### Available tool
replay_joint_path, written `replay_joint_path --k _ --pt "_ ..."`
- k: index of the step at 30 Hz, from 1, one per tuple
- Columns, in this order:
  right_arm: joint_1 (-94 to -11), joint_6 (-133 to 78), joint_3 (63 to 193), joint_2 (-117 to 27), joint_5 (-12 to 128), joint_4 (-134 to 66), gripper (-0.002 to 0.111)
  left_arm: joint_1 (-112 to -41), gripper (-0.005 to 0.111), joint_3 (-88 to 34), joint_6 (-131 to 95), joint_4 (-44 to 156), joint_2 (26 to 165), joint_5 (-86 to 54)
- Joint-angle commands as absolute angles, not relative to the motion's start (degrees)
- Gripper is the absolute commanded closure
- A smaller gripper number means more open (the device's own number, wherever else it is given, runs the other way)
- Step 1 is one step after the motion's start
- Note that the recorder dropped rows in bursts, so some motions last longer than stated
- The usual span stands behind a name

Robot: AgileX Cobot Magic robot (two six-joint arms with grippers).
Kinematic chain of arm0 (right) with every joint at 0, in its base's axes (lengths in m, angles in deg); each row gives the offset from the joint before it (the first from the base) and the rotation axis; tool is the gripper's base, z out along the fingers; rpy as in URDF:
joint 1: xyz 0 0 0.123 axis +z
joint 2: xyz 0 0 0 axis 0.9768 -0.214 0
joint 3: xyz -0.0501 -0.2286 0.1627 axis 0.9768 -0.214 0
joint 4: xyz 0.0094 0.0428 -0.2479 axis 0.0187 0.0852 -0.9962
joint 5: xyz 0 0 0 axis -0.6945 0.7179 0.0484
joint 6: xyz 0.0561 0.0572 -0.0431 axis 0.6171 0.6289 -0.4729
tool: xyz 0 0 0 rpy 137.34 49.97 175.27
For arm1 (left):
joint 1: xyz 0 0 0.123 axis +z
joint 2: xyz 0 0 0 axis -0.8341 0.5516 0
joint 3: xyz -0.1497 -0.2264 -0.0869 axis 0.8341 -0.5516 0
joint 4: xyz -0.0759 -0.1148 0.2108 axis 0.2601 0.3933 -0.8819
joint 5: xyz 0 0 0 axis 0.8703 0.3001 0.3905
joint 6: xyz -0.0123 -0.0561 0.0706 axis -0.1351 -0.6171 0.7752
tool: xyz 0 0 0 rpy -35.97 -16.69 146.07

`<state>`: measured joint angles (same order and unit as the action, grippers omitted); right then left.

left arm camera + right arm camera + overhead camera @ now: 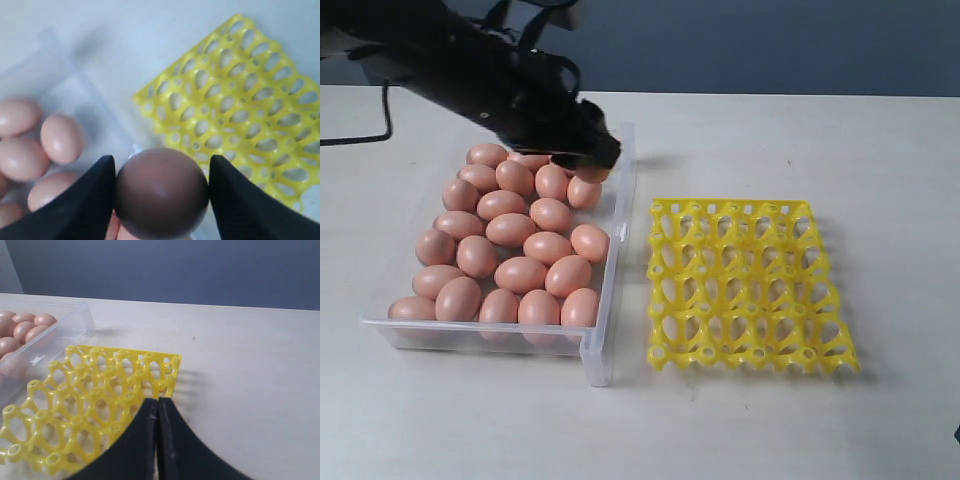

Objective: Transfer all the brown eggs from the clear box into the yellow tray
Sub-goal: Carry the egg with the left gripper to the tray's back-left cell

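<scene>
Yellow tray (730,207) empty, no cups filled. Left gripper (590,160) clamped on one brown egg (161,192), over clear box (618,250) at tray-side wall. All other brown eggs (520,273) in box. Right gripper (158,410) pinched together, holding nothing, off to the right of the tray. Task barely started.

brown eggs (520,272) piled in clear box (613,300), empty yellow tray (740,210) just beside
</scene>
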<state>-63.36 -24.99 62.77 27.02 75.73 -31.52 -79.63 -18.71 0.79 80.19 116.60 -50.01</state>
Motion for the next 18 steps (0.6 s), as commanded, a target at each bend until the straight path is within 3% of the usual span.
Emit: replay_joint_path --k 1,5,18 --pt "-63.28 -25.00 62.97 27.02 75.14 -31.63 0.107 -87.66 0.106 -14.35 2.50 76.01 118.39 -45.64" --pt "-63.28 -25.00 62.97 27.02 75.14 -31.63 0.107 -91.47 0.106 -9.41 2.50 71.95 124.60 -45.87" --pt "-63.28 -25.00 62.97 27.02 75.14 -31.63 0.107 -91.81 0.106 1.44 -3.84 58.58 142.80 -45.22"
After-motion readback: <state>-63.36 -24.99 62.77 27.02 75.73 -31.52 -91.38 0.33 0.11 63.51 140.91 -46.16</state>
